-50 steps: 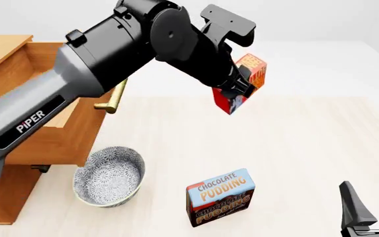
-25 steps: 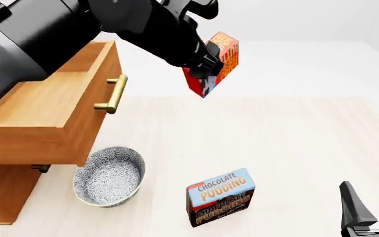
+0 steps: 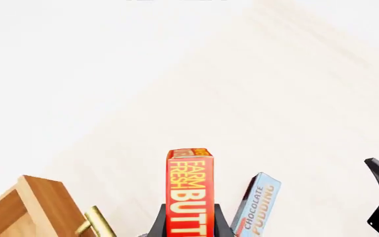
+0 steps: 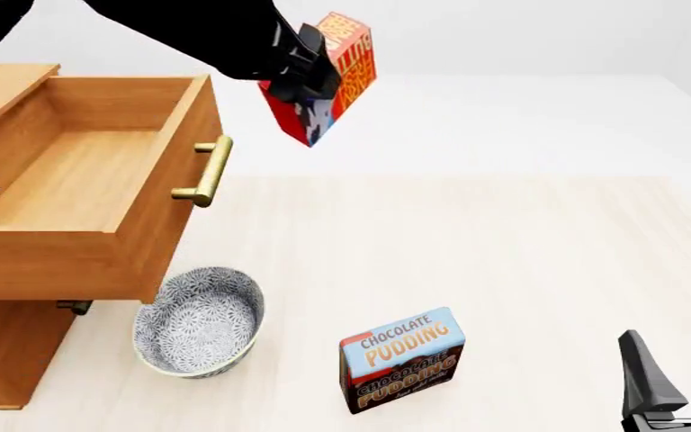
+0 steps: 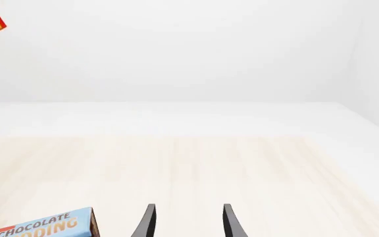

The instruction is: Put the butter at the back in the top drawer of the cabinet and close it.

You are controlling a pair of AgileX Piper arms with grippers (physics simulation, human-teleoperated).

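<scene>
Swinging toward nine o'clock since the earlier frames, the left gripper carries the small red-orange butter box, clamped between its fingers, high beside the light-brown wooden cabinet; release over its pulled-out top drawer, whose visible floor holds nothing, is still some way off. Between seven and eight o'clock, a patterned bowl shows no contents. The right gripper idles, fingers parted.

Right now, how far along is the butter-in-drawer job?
Done: the top drawer is pulled open, nothing visible inside, and the butter is off the table. In hand: the left gripper holds it in the air, right of the drawer, not yet over it. Left: carry it over, release it inside, push the drawer shut. The right gripper sits open and idle.
</scene>
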